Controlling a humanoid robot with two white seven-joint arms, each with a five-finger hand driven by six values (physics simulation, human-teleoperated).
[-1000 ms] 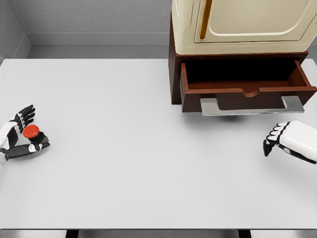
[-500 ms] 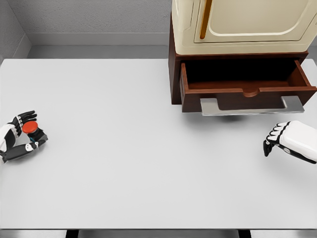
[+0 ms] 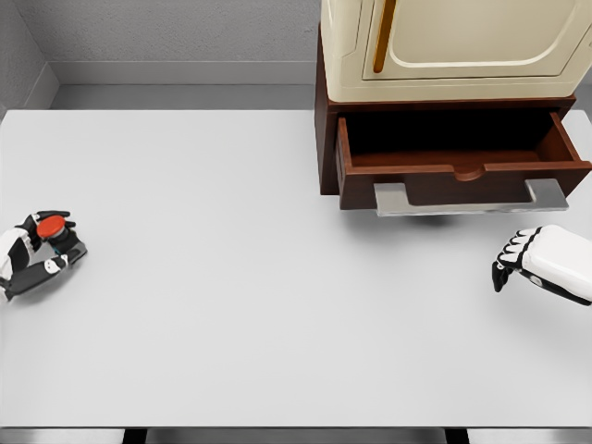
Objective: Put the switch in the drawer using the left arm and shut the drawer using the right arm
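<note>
The switch (image 3: pixel 53 227), a small dark base with a round red button on top, sits at the far left of the white table (image 3: pixel 240 277). My left hand (image 3: pixel 44 246) is curled around it, fingers closing on both sides of the base. The brown drawer (image 3: pixel 458 165) stands pulled open under the cream cabinet at the back right, its inside dark and bare, with a grey handle (image 3: pixel 470 198) across its front. My right hand (image 3: pixel 518 259) rests at the right edge below the drawer, fingers curled and holding nothing.
A cream cabinet (image 3: pixel 453 46) with a yellow handle sits on top of the dark wooden drawer housing. A grey wall runs along the table's far edge. The table's front edge lies near the bottom of the view.
My left hand has closed in around the switch and shifted slightly up and to the left with it. The right hand and the drawer have not moved.
</note>
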